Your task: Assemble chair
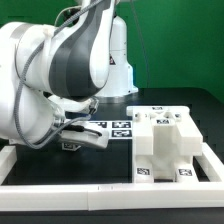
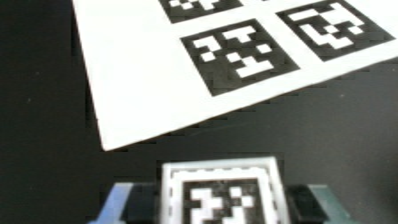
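Note:
My gripper (image 1: pixel 74 140) hangs low over the table at the exterior view's left, just in front of the marker board. In the wrist view the gripper (image 2: pixel 222 203) has its two fingers (image 2: pixel 132 203) against the two sides of a small white chair part (image 2: pixel 222 192) with a black-and-white tag on its top face. That part also shows under the gripper in the exterior view (image 1: pixel 70 144). A blocky white chair assembly (image 1: pixel 165 143) with several tags stands at the exterior view's right, well apart from the gripper.
The marker board (image 1: pixel 112 128) lies flat just behind the gripper and fills the far part of the wrist view (image 2: pixel 214 60). Long white border rails (image 1: pixel 100 172) run along the table's front and right edges. The arm's bulky white links (image 1: pixel 55 60) hide the left rear.

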Controlling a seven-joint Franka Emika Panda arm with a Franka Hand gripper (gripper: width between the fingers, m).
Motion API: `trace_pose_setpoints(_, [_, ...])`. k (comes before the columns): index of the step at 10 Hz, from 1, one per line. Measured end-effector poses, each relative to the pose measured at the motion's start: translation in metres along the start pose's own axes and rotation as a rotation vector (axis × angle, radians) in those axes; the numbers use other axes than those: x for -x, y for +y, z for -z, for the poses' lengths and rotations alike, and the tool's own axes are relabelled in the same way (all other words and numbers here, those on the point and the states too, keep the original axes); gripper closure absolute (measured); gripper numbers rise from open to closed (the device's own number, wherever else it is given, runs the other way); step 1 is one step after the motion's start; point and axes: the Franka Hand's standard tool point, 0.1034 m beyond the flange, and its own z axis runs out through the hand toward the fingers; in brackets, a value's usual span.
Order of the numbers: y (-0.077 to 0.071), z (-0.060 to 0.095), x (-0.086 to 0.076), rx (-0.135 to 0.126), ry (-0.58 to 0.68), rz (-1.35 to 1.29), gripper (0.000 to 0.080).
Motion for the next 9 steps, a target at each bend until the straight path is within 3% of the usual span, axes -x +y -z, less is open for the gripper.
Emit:
trace_pose_setpoints(2, [0.001,0.003,-0.004,0.001,0.03,0.0,0.0512])
trace_pose_setpoints(4, [0.002,0.013,-0.009,-0.001,0.078,0.004,0.0192])
trace_pose_setpoints(6, [-0.008,0.03,-0.009,0.013,0.277,0.028,0.0159])
trace_pose_setpoints(7, [-0.012,0.035,-0.001,0.016,0.369,0.049,0.0159])
trace_pose_setpoints(9, [-0.01,0.033,0.009,0.014,0.505,0.066,0.0151])
